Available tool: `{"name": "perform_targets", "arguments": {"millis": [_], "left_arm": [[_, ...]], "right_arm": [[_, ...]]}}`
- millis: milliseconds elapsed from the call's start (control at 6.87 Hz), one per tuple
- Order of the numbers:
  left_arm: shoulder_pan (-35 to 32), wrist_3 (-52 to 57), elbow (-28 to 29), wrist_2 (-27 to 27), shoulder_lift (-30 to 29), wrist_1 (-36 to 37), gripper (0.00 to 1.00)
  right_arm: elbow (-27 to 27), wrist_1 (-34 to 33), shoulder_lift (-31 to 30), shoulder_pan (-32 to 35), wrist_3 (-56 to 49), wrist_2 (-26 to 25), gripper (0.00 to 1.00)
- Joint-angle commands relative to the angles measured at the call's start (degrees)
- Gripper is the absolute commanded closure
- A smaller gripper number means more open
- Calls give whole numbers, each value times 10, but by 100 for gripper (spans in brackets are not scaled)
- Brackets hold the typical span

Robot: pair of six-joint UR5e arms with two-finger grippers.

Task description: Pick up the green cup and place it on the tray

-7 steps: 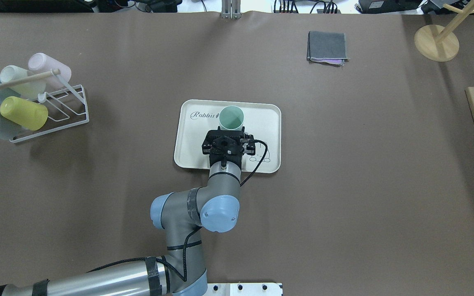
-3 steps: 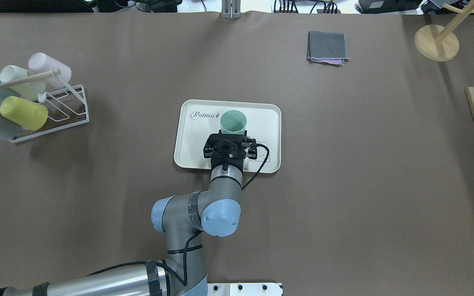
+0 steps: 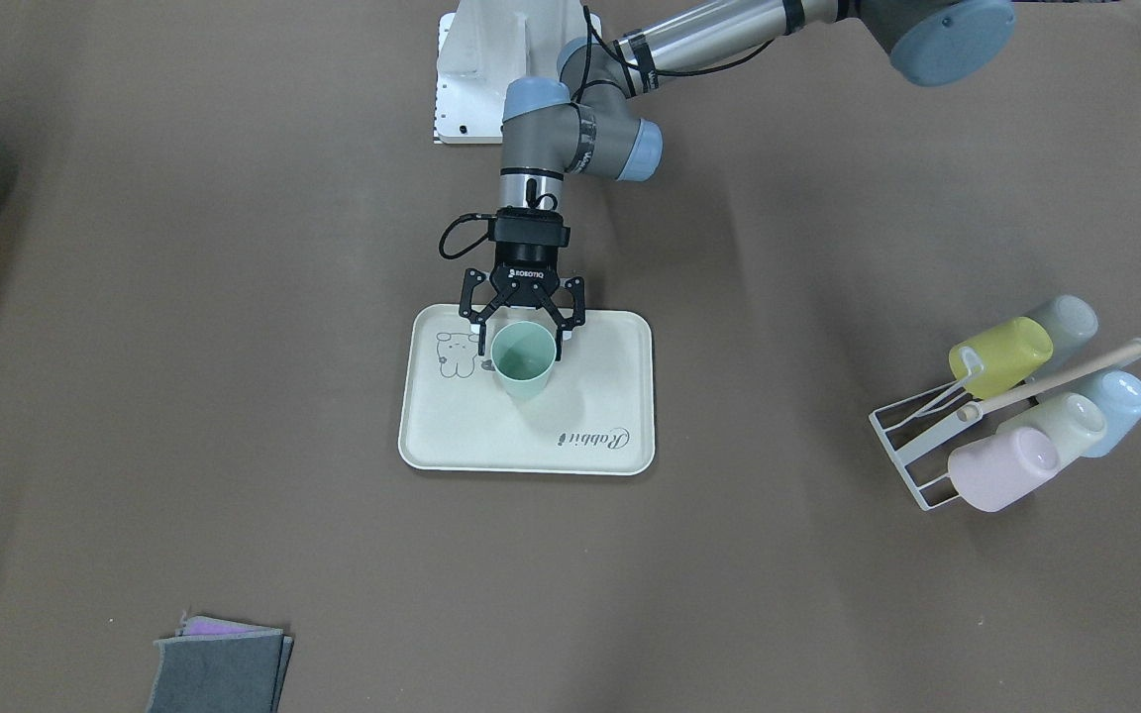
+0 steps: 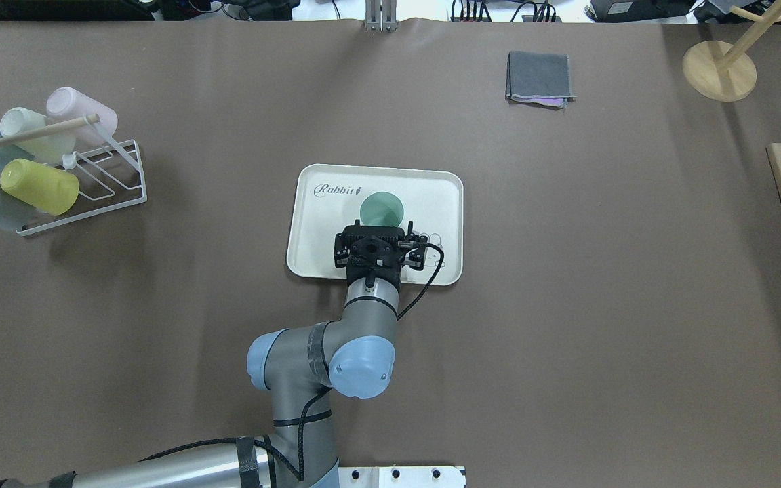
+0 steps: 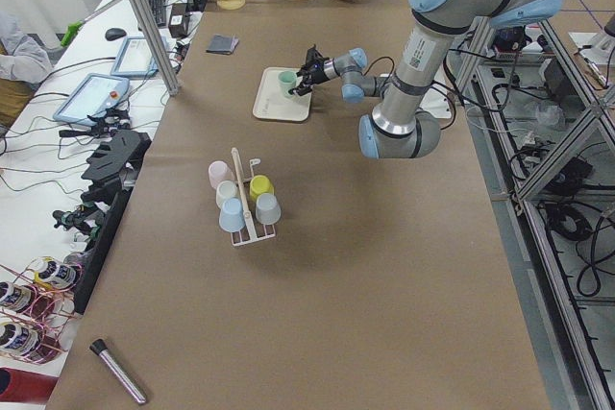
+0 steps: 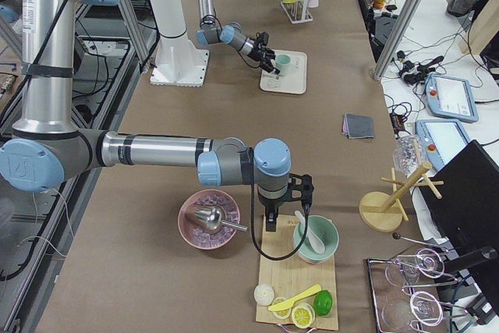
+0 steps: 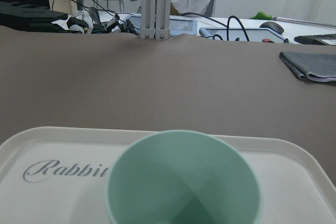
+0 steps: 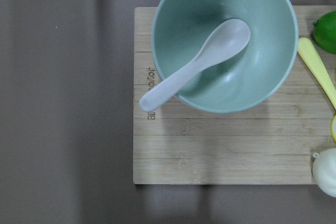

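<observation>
The green cup (image 3: pixel 523 362) stands upright on the tray (image 3: pixel 590 436), near its middle, between the bear drawing and the word "Rabbit". My left gripper (image 3: pixel 521 339) is open, with a finger on each side of the cup's rim on the robot's side. The overhead view shows the cup (image 4: pixel 382 209) just beyond the gripper (image 4: pixel 373 248) on the tray (image 4: pixel 309 237). In the left wrist view the cup (image 7: pixel 184 182) fills the foreground and no fingers show. My right gripper (image 6: pixel 270 224) hangs over a wooden board far to the right; it is open.
A white wire rack (image 4: pixel 102 196) with several pastel cups lies at the table's left. A folded grey cloth (image 4: pixel 539 78) and a wooden stand (image 4: pixel 719 71) are at the far right. The right wrist view shows a green bowl (image 8: pixel 262 82) with a spoon on the board (image 8: pixel 210 150).
The cup still stands on the tray. The left gripper has drawn back slightly toward the robot.
</observation>
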Motion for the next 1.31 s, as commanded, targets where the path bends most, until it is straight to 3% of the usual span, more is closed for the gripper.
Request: {"name": "perform_targets", "arguments": {"millis": [0, 291, 437, 582, 728, 1019, 1165], "left_arm": [[19, 4, -59, 23, 41, 2, 1], [23, 52, -169, 21, 98, 16, 1], [21, 106, -268, -10, 152, 36, 1], [11, 147, -352, -74, 192, 51, 1], [-18, 214, -393, -128, 201, 53, 1], [-79, 241, -421, -242, 200, 129, 1], [-125, 241, -422, -333, 194, 181, 1]], "right_arm": [[2, 0, 0, 0, 0, 1, 0], [1, -1, 0, 1, 1, 1, 0], [1, -1, -1, 1, 1, 2, 0], [1, -1, -1, 1, 1, 2, 0], [1, -1, 0, 1, 1, 1, 0], [-26, -1, 27, 0, 1, 0, 0], [-32, -1, 33, 1, 2, 0, 0]]}}
